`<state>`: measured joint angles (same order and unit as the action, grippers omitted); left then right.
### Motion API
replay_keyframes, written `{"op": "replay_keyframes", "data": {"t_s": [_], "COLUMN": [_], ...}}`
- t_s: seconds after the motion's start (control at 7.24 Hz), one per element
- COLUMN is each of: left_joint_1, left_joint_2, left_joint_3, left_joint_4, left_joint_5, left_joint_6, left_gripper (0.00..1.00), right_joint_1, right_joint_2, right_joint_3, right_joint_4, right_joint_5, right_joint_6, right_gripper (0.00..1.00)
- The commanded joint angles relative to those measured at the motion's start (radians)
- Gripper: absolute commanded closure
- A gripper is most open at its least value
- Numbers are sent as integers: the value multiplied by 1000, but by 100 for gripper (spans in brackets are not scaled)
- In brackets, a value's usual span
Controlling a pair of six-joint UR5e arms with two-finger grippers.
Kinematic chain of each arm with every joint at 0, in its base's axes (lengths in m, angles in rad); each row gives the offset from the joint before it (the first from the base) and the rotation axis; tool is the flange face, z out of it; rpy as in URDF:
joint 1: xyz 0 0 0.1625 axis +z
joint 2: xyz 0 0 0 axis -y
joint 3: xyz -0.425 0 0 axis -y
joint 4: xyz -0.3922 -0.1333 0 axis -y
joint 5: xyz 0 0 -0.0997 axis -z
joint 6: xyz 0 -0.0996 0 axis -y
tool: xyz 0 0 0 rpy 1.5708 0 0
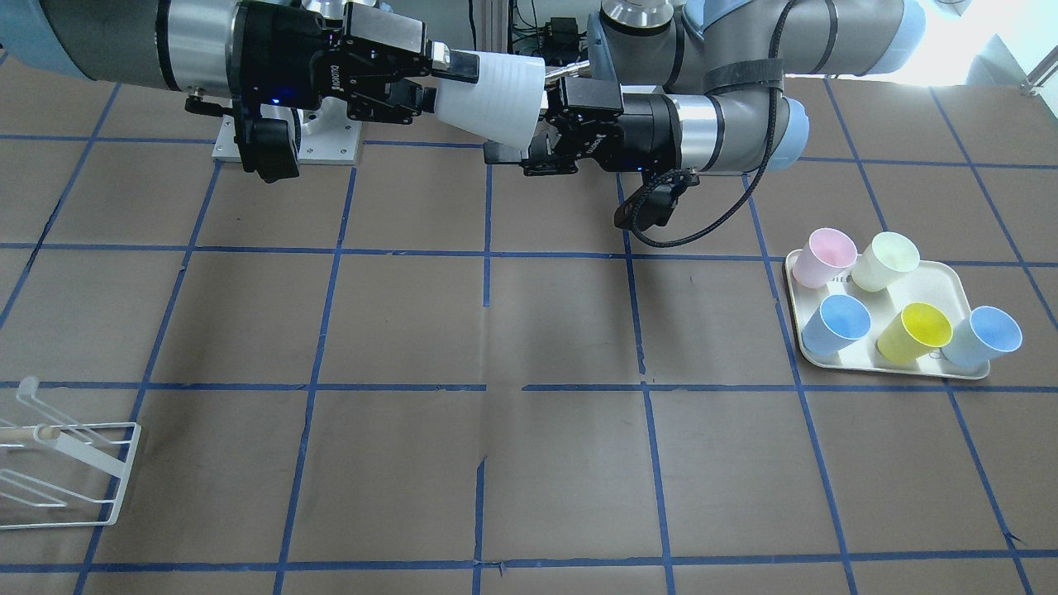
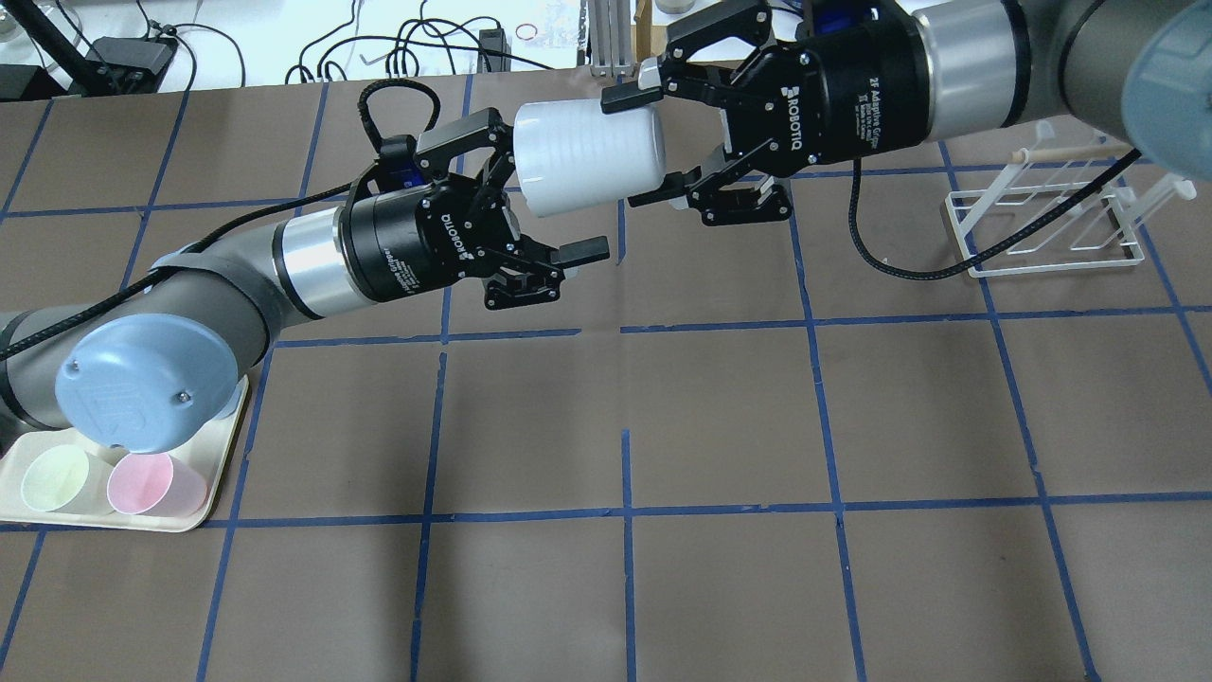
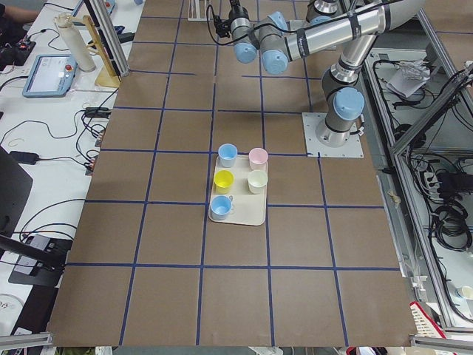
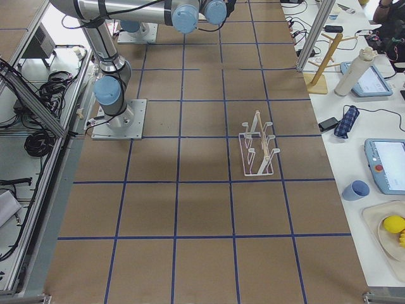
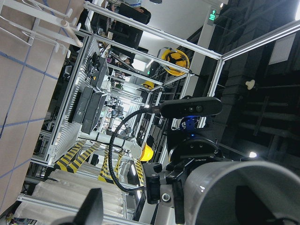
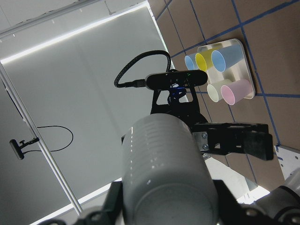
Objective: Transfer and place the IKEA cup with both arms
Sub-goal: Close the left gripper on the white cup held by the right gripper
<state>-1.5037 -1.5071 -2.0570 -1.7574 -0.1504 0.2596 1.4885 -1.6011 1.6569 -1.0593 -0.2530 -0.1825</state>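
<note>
The pale-grey IKEA cup (image 2: 587, 156) hangs on its side in the air above the far middle of the table, between both grippers. My right gripper (image 2: 630, 147) is shut on its narrow base end; it also shows in the front-facing view (image 1: 446, 83), holding the cup (image 1: 492, 95). My left gripper (image 2: 549, 189) is open around the wide rim end, its lower finger well clear below the cup. The right wrist view shows the cup (image 6: 164, 173) close up. The left wrist view looks at the cup's rim end (image 5: 234, 187).
A cream tray (image 1: 893, 368) on my left side holds a pink cup (image 1: 822, 256), a green-cream cup (image 1: 886, 260), a yellow cup (image 1: 915, 332) and two light-blue cups. A white wire rack (image 2: 1042, 204) stands at the far right. Blue tape grids the brown table.
</note>
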Motion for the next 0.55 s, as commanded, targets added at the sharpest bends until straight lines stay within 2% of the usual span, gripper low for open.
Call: {"op": "replay_keyframes", "data": {"t_s": [0.0,0.14,0.28,0.41], "left_joint_1": [8,20,33,42], "left_joint_2": [1,1,1,1], "left_joint_3": [-2,-5,-18,-29], "left_joint_4": [2,-1,5,21], "left_joint_5": [0,2,0,3], "left_joint_6": [10,10,16,18], "left_gripper": [0,3,14,32], "right_joint_1": [-4,-4,-4,-4], "right_joint_2": [1,3,3,3], "right_joint_3": [0,1,1,1], "right_joint_4": [-2,-2,-2,-2], "right_joint_5": [-2,-2,0,0], "right_joint_6": [0,0,0,0], "right_gripper": [66,66,66,66]}}
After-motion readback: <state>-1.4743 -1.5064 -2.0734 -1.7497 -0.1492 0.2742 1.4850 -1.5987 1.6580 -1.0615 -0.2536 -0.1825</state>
